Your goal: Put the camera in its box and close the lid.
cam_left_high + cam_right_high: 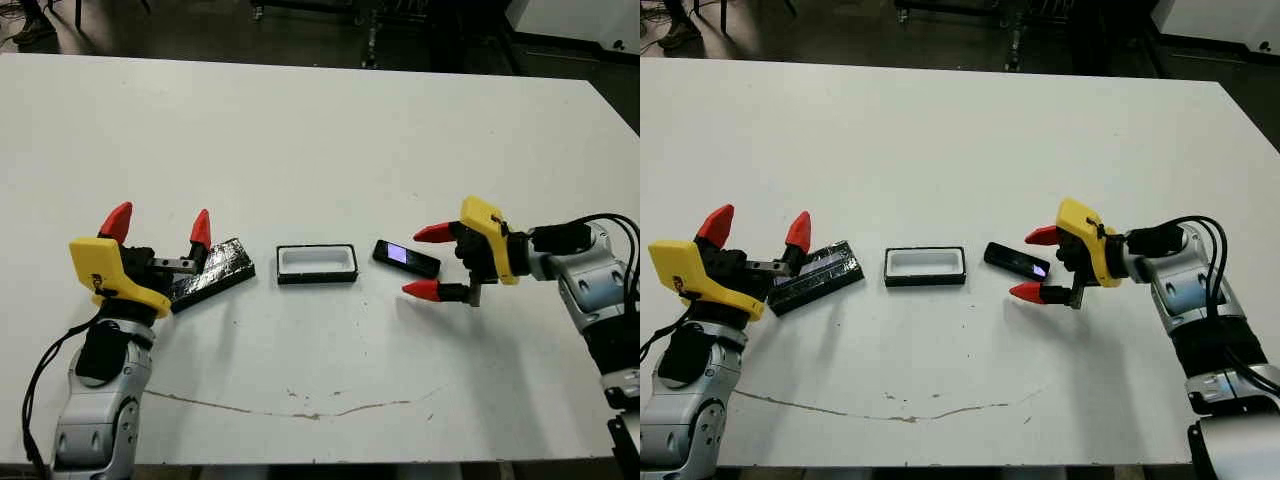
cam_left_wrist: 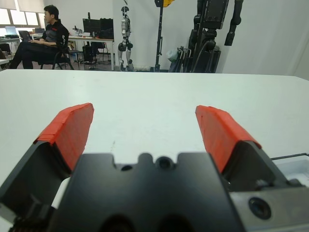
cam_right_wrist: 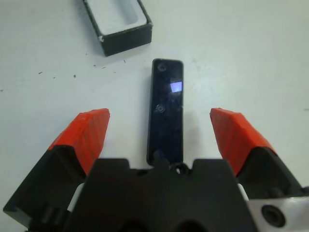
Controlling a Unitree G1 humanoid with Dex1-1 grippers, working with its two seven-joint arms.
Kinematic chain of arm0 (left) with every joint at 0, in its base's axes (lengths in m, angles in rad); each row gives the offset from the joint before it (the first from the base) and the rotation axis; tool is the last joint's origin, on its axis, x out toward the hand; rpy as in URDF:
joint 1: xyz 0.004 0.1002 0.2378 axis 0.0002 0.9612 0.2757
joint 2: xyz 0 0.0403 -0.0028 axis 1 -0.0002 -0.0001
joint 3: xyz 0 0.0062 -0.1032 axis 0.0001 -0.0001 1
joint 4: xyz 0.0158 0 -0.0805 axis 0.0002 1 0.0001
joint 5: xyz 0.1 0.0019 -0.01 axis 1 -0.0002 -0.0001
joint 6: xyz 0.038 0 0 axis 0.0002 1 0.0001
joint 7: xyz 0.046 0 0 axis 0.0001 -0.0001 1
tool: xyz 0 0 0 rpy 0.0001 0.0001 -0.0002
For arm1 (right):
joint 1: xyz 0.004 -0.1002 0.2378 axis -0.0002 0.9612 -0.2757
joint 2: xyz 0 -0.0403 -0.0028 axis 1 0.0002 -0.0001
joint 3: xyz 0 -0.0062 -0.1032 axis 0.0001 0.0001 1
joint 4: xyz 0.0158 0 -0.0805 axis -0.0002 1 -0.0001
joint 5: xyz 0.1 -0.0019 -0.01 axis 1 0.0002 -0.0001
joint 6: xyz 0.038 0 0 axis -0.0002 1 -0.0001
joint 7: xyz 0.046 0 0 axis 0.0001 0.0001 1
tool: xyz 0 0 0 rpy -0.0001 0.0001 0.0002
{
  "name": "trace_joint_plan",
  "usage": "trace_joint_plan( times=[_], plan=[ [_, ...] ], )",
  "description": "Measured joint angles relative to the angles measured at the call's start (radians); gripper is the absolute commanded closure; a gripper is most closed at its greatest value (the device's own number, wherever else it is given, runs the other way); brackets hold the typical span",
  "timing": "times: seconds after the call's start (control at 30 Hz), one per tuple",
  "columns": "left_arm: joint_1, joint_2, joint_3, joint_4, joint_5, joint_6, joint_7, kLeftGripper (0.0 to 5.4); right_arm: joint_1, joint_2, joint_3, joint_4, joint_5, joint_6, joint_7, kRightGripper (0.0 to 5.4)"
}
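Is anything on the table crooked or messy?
Yes. The lid lies slanted beside the box, and the camera sits at an angle too. A thin brownish line marks the table near its front edge.

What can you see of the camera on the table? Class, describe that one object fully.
The camera is a small flat black slab, glossy, with a glowing bluish-purple patch on its upper face. It lies flat on the white table, angled, just to the right of the open box and apart from it. The right gripper sits at its far end, open, one red finger either side; nothing visibly grips it.
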Motion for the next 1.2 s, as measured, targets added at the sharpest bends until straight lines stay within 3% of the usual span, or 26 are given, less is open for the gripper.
trace_joint_plan(
  times=[0.33, 0.4, 0.9, 1.13, 1.2],
  plan=[
    [0.001, 0.0, -0.001, 0.0, 0.001, 0.0, 0.001, 0.02, 0.006, 0.005, 0.0, -0.005, -0.001, -0.004, -0.027, 0.0],
    [0.002, 0.0, -0.001, 0.0, 0.0, 0.0, 0.001, 0.0, 0.006, 0.006, 0.0, -0.005, -0.001, -0.002, -0.032, 0.2],
    [0.004, 0.0, 0.0, 0.0, 0.017, 0.0, 0.009, 0.0, 0.035, 0.023, 0.0, 0.0, -0.005, -0.01, -0.081, 2.65],
    [0.004, -0.002, 0.004, 0.0, 0.017, 0.0, 0.02, 0.0, 0.033, 0.029, 0.007, 0.044, -0.004, -0.069, -0.066, 3.74],
    [0.004, -0.002, 0.005, 0.0, 0.019, 0.0, 0.025, 0.0, 0.027, 0.033, 0.006, 0.073, 0.0, -0.095, -0.055, 3.74]
  ],
)
